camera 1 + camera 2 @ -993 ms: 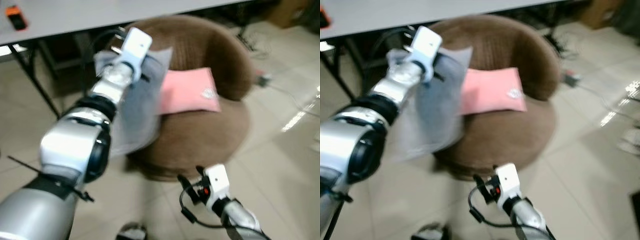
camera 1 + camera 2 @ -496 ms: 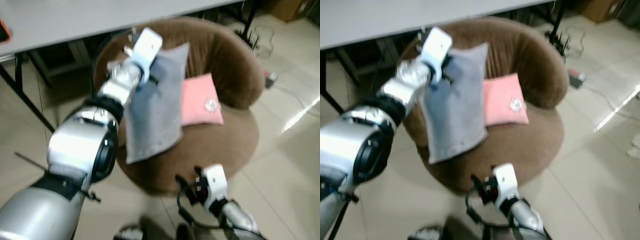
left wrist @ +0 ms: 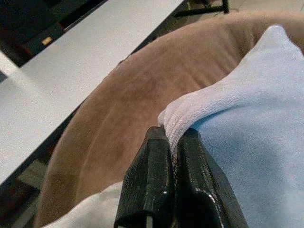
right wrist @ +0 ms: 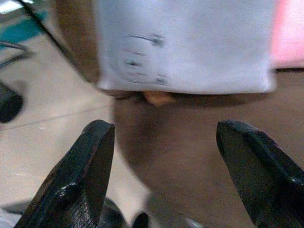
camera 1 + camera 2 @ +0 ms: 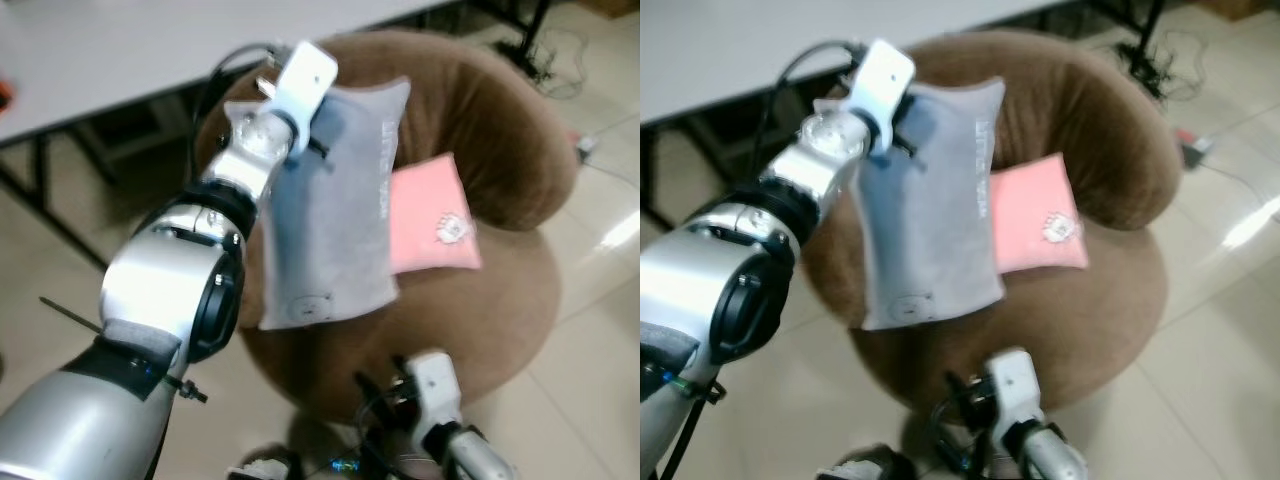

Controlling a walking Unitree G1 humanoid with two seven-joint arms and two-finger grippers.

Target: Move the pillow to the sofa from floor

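While the right pincer (image 4: 164, 175) hovers low at 6 o'clock with fingers spread apart, the left pincer (image 3: 173, 183) is clamped on the grey pillow's (image 5: 335, 210) top edge. It hangs over the brown sofa (image 5: 500, 130), beside a pink cushion (image 5: 432, 215) at 3 o'clock; a white desk (image 5: 110, 50) lies beyond.

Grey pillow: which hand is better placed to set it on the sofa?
Left. The left hand already pinches the grey pillow above the brown sofa; the right hand hangs open, low in front.
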